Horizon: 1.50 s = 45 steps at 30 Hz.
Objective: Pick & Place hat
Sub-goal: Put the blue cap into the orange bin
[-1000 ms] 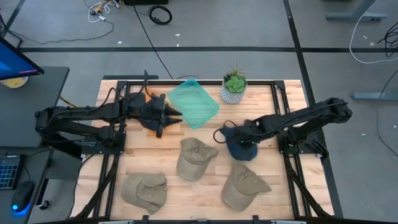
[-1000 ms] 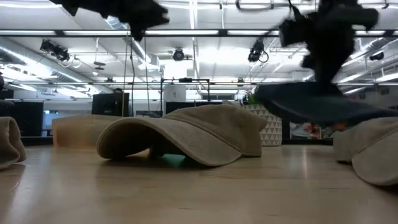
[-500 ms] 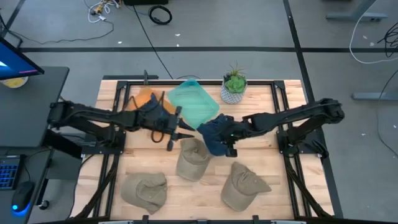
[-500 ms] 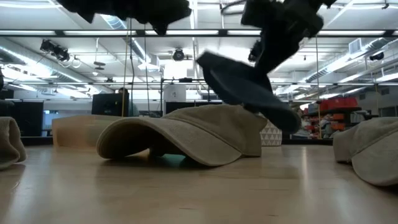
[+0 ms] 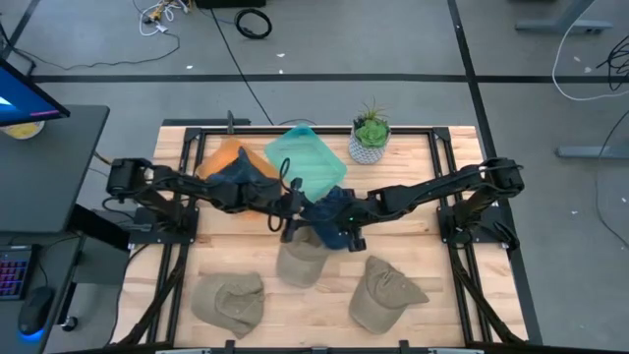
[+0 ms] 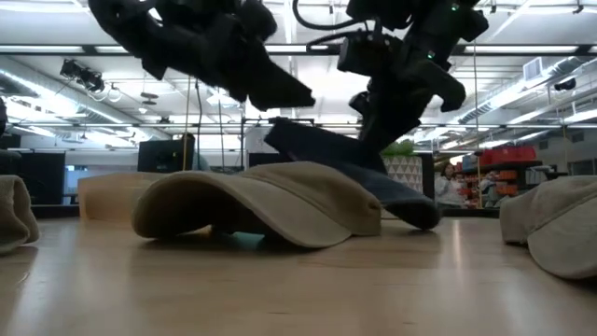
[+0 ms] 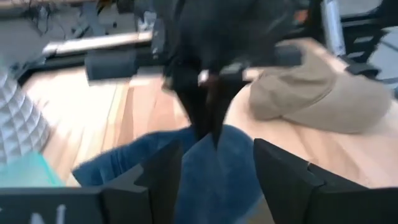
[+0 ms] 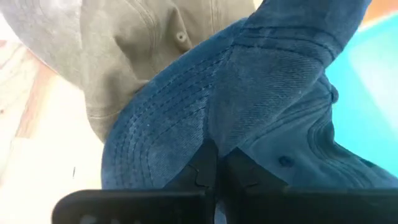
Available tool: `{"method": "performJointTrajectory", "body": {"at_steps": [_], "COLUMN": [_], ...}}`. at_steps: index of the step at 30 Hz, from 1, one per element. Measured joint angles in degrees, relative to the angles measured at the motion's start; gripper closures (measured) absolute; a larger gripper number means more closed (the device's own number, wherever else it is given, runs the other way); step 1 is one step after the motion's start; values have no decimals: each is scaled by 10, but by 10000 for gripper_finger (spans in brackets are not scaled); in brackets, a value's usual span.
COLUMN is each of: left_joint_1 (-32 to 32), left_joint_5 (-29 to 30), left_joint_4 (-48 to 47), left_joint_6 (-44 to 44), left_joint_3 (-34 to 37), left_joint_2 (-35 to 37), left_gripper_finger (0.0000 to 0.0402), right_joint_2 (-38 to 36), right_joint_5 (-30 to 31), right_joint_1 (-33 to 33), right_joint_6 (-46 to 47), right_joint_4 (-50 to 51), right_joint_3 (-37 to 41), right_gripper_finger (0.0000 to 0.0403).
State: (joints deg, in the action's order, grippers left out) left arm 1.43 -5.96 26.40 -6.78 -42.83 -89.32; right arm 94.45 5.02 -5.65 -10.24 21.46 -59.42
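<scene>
A dark blue hat (image 5: 322,209) hangs at the table's middle, above the far part of a tan hat (image 5: 298,260). My right gripper (image 5: 339,224) reaches in from the table's right and is shut on the blue hat (image 8: 186,118). My left gripper (image 5: 292,216) comes from the table's left and is open. In the left wrist view its fingers (image 7: 157,169) stand on either side of the blue hat (image 7: 214,163); I cannot tell whether they touch it. In the low view the blue hat (image 6: 345,170) slants down toward the right behind the tan hat (image 6: 256,201). My right gripper pinches the blue hat between its two fingers (image 8: 200,167) at a fold (image 8: 214,134) beside the brim's stitched rows, coming slanting from above and from the table's right. The hat hangs tilted below the fingers; whether its low end (image 6: 415,217) rests on the table is hidden.
A teal tray (image 5: 305,162) and an orange object (image 5: 224,155) lie at the far side, with a potted plant (image 5: 371,136) to their right. Two more tan hats (image 5: 228,300) (image 5: 388,293) lie near the front edge. A black frame (image 5: 442,147) rims the table.
My right gripper has carried the blue hat from the table's right half toward the left, to the middle above the tan hat, and the hat has tipped from level to slanting. My left gripper has moved toward the right, up to the blue hat.
</scene>
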Motion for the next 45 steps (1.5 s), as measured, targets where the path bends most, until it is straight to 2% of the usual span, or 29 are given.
{"method": "performJointTrajectory", "body": {"at_steps": [9,19,23,30,33,38,42,45], "left_joint_1": [0,0,0,0,1,-10,-15,-15], "left_joint_5": [2,4,4,31,41,48,80,114], "left_joint_4": [-3,-48,-52,-53,-54,-68,-121,-184], "left_joint_6": [28,55,50,51,62,62,63,64], "left_joint_3": [0,0,0,0,0,2,2,2], "left_joint_2": [-15,-15,-15,-15,-10,19,69,119], "left_gripper_finger": [187,210,251,375,375,370,374,374], "right_joint_2": [0,0,0,0,0,-3,-9,-18], "right_joint_5": [9,80,79,83,85,85,91,129], "right_joint_1": [0,0,0,0,0,-3,-13,-24], "right_joint_6": [-72,-103,-104,-98,-82,-29,-26,-27], "right_joint_4": [-68,-95,-95,-92,-88,-71,-80,-94], "right_joint_3": [0,0,0,0,0,-3,-4,-5], "right_gripper_finger": [395,394,394,390,375,326,283,256]}}
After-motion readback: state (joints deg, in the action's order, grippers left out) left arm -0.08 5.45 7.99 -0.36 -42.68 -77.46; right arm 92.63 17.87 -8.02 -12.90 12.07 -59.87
